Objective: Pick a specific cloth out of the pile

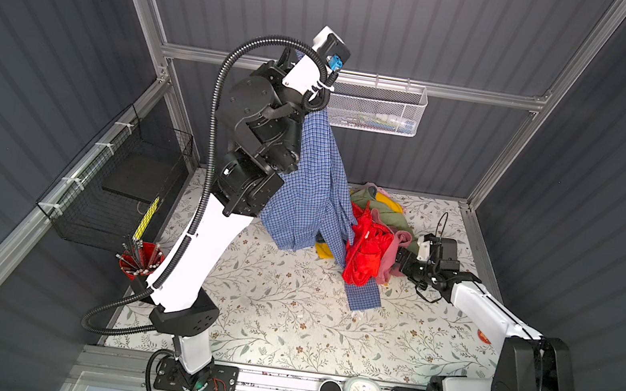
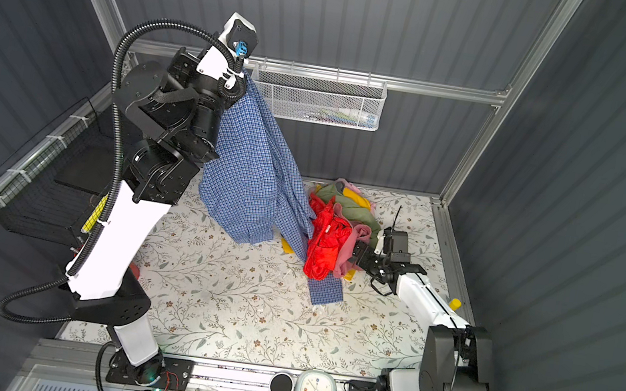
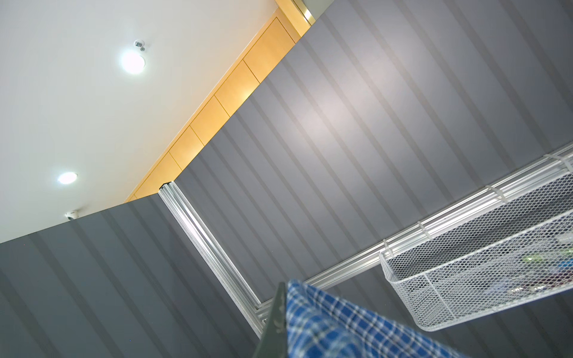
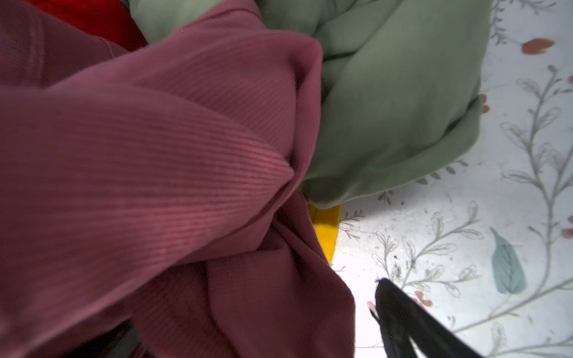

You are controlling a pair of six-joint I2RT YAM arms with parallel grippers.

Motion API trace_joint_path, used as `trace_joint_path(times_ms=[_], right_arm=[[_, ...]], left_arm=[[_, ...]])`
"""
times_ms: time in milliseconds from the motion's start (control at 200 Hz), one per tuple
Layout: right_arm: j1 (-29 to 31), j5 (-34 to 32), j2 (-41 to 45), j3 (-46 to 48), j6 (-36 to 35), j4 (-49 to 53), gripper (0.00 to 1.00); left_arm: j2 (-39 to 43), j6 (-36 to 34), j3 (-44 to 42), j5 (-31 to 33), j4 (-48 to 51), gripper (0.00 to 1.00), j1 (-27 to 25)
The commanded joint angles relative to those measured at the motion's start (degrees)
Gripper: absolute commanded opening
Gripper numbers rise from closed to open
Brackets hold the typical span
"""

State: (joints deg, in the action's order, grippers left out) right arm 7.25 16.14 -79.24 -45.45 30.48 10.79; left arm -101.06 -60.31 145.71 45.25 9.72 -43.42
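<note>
- The table [image 1: 284, 318] wears a smooth, pale cover printed with grey sprigs and small rust flowers; it is framed by ribbed dark-grey walls.
- The cloth [image 1: 312, 188], a thin blue-and-white small-checked shirt, hangs in long, soft folds from the raised left arm, left of the pile; its body dangles above the table, while one sleeve runs down under the red garment and ends flat on the cover in front of the pile.
- The pile [image 1: 377, 231] is a crumpled heap near the back wall, on the right half of the table; it holds a shiny bright-red garment [image 1: 366, 250], a fine-ribbed dusty-pink garment [image 4: 155, 155], a matte olive-green garment [image 4: 387, 108] and a strip of yellow fabric [image 4: 325, 229].
- The white mesh basket [image 1: 379, 105] is a long, shallow trough hooked on the aluminium rail of the back wall.
- The right gripper [image 1: 396, 259] lies low against the pile's right side; its jaws stand wide apart, with pink folds bulging between them, nothing clamped.
- The left gripper [image 3: 283, 305] is high up, pinched together on the cloth's top edge; only one dark finger shows beside the checks.
</note>
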Motion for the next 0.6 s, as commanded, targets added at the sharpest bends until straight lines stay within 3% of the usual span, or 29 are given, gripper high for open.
trace_joint_path(times_ms=[0, 235, 590], right_arm=[[-0.5, -0.9, 0.6, -1.6, -1.2, 2.1, 0.99], [-0.5, -2.0, 2.0, -2.0, -2.4, 4.1, 0.99], [-0.6, -2.7, 0.7, -3.5, -2.7, 5.3, 0.99]], left_arm=[[2.0, -0.4, 0.6, 0.4, -5.8, 0.00, 0.3], [3.8, -0.9, 0.5, 0.8, -10.2, 0.00, 0.3], [3.7, -9.4, 1.5, 0.4, -16.6, 0.00, 0.3]])
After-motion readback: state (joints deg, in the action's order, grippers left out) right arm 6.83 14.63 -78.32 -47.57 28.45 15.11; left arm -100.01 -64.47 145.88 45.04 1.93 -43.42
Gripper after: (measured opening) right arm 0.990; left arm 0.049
